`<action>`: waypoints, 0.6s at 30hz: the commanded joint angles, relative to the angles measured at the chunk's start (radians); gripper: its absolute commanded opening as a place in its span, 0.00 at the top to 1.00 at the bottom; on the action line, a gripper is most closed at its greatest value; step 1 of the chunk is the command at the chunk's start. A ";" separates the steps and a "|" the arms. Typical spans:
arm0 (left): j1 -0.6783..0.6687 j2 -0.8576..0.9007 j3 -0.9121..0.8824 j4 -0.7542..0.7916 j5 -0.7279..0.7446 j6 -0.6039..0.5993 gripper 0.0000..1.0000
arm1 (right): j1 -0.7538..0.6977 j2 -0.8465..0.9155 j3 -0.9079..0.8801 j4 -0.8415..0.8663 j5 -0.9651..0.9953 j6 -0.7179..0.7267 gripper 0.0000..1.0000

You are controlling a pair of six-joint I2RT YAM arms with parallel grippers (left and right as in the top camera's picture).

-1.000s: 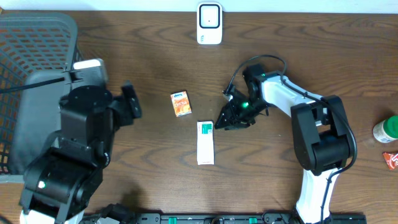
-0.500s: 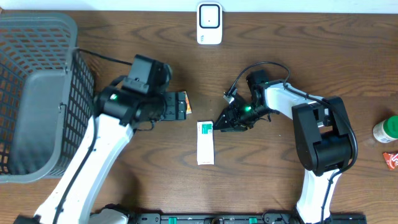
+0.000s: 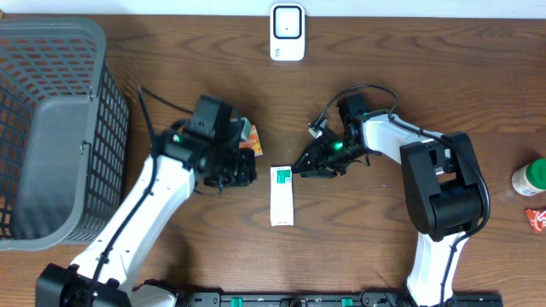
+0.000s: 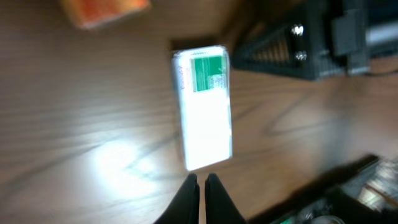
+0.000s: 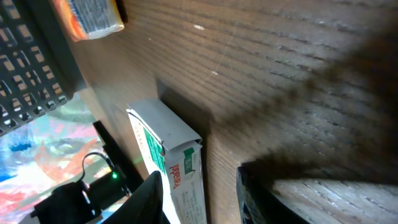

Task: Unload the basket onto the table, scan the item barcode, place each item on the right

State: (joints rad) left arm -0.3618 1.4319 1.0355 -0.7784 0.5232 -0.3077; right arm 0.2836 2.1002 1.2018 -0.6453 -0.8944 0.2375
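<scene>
While both arms reach toward the middle of the tabletop [image 3: 409, 77], the white and green carton [image 3: 282, 195] lies flat on the wood between them, its long side running from the near edge toward the far edge and its green-printed end on the far side. Neither arm holds it. The left tool [image 4: 200, 183] is closed on nothing, its two dark fingers pressed together; in the blurred left wrist view they point at the plain white near end of the carton and stop just short of it. The right tool [image 5: 199, 177] sits low just beside the green end, and its jaws stand apart with bare wood showing in the gap; one finger [image 5: 152, 196] overlaps the carton's corner in the right wrist view, though I cannot tell whether it touches. A small orange box [image 3: 248, 141] rests just beyond the carton, partly covered by the left arm from overhead. At the far edge stands the white scanner [image 3: 287, 32], well apart from the carton. A dark mesh basket [image 3: 51, 128] fills the left side, and a green-capped bottle [image 3: 531, 177] and a red packet [image 3: 536, 219] lie at the right edge.
</scene>
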 commanded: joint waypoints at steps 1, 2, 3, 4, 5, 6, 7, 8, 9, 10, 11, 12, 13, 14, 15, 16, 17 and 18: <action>-0.012 -0.052 -0.135 0.138 0.200 -0.101 0.93 | 0.006 0.056 -0.036 0.011 0.190 0.036 0.59; -0.019 -0.060 -0.175 0.185 0.203 -0.135 0.92 | 0.006 0.063 -0.039 0.014 0.190 0.038 0.55; -0.026 -0.064 -0.212 0.222 0.203 -0.161 0.93 | 0.006 0.070 -0.042 0.016 0.189 0.040 0.52; -0.032 -0.065 -0.244 0.251 0.203 -0.183 0.93 | 0.006 0.079 -0.044 0.022 0.186 0.039 0.50; -0.037 -0.065 -0.274 0.275 0.203 -0.200 0.93 | 0.006 0.086 -0.047 0.029 0.177 0.039 0.47; -0.040 -0.065 -0.297 0.292 0.203 -0.208 0.92 | 0.006 0.095 -0.047 0.038 0.166 0.039 0.45; -0.042 -0.065 -0.311 0.298 0.203 -0.211 0.93 | 0.006 0.100 -0.047 0.043 0.155 0.039 0.44; -0.042 -0.065 -0.317 0.298 0.203 -0.211 0.93 | 0.006 0.107 -0.047 0.050 0.155 0.039 0.45; -0.042 -0.065 -0.321 0.298 0.203 -0.211 0.93 | 0.006 0.109 -0.047 0.053 0.152 0.039 0.45; -0.042 -0.065 -0.323 0.299 0.202 -0.211 0.92 | 0.006 0.114 -0.047 0.060 0.152 0.039 0.45; -0.042 -0.065 -0.323 0.303 0.201 -0.216 0.93 | 0.006 0.119 -0.047 0.065 0.152 0.039 0.45; -0.042 -0.065 -0.324 0.308 0.197 -0.223 0.92 | 0.006 0.123 -0.047 0.068 0.151 0.040 0.45; -0.042 -0.065 -0.326 0.321 0.197 -0.230 0.93 | 0.009 0.129 -0.047 0.073 0.152 0.047 0.45; -0.042 -0.065 -0.331 0.341 0.198 -0.240 0.92 | 0.013 0.137 -0.047 0.080 0.152 0.054 0.45; -0.042 -0.065 -0.335 0.359 0.198 -0.249 0.92 | 0.017 0.144 -0.047 0.085 0.152 0.055 0.45; -0.043 -0.064 -0.343 0.391 0.198 -0.263 0.92 | 0.022 0.152 -0.047 0.092 0.153 0.062 0.45; -0.044 -0.064 -0.352 0.423 0.199 -0.276 0.93 | 0.028 0.167 -0.047 0.102 0.152 0.064 0.45; -0.044 -0.064 -0.363 0.452 0.199 -0.293 0.92 | 0.034 0.179 -0.047 0.109 0.153 0.075 0.45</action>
State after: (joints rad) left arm -0.4023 1.3766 0.6956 -0.3592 0.7086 -0.5484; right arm 0.2840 2.1544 1.2015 -0.5510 -1.0447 0.2890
